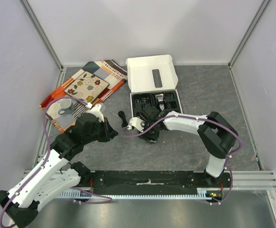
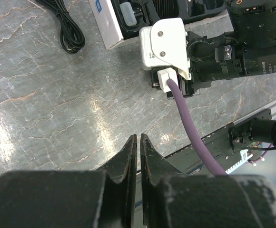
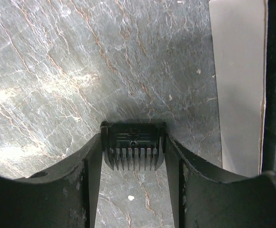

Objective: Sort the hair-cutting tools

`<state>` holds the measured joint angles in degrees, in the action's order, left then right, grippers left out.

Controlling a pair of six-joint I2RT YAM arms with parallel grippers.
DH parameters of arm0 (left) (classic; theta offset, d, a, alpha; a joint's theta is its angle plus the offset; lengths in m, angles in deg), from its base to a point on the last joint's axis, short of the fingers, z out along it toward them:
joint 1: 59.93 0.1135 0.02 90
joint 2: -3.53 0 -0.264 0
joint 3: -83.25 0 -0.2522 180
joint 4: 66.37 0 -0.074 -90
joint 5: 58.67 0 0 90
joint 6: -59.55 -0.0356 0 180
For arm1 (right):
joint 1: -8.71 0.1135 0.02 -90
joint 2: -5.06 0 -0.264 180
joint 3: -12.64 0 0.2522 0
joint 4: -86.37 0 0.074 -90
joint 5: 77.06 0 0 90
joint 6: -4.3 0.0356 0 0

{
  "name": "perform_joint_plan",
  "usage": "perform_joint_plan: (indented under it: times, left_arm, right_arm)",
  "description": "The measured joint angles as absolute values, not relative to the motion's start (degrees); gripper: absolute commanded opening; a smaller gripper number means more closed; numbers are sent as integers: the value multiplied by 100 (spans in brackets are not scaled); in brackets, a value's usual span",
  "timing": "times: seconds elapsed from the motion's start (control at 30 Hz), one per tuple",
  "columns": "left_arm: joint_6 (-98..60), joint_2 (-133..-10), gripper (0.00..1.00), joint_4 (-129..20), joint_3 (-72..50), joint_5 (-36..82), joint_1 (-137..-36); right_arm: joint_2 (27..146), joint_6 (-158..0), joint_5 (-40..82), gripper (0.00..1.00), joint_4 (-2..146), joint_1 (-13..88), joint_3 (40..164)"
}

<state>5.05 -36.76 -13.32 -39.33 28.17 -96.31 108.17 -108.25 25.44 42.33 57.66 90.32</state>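
Observation:
My right gripper [image 3: 133, 148] is shut on a small black comb attachment [image 3: 133, 142], held teeth toward the camera, low over the grey table beside the box. In the top view this gripper [image 1: 150, 136] is just in front of the white box's black moulded tray [image 1: 137, 100], which holds the black-and-silver clipper [image 1: 160, 100] and other black pieces. A black cord [image 1: 123, 118] lies coiled on the table left of the tray; it also shows in the left wrist view [image 2: 64, 26]. My left gripper [image 2: 138, 141] is shut and empty, above bare table left of the right gripper.
The box's white lid [image 1: 142, 73] stands open at the back. A patterned cloth [image 1: 88, 84] with a white cup [image 1: 65, 105] lies at the back left. The box's white edge [image 3: 238, 80] is close on the right gripper's right side.

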Motion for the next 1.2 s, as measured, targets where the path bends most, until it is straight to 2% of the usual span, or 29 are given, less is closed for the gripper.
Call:
perform_joint_plan:
  times: [0.13, 0.37, 0.67, 0.83, 1.2]
  left_arm:
    - [503, -3646, 11, -1332, -3933, 2817, -9631]
    - [505, -3622, 11, -1418, -3996, 2767, -9631]
    - [510, -4196, 12, -2113, -4685, 2415, -9631]
    - [518, -4990, 12, -3009, -4905, 2002, -9631]
    - [763, -6775, 13, -5116, -5222, 1418, -9631]
  right_arm:
    - [10817, -10796, 2546, 35, 4233, 5766, 9032]
    - [10603, -10630, 2653, 36, 4021, 5772, 8945]
    - [8996, -10219, 2406, 40, 3667, 5772, 8993]
    - [8577, -9898, 1674, 40, 3496, 5766, 9192]
    - [8559, -9513, 544, 40, 3335, 5503, 9249]
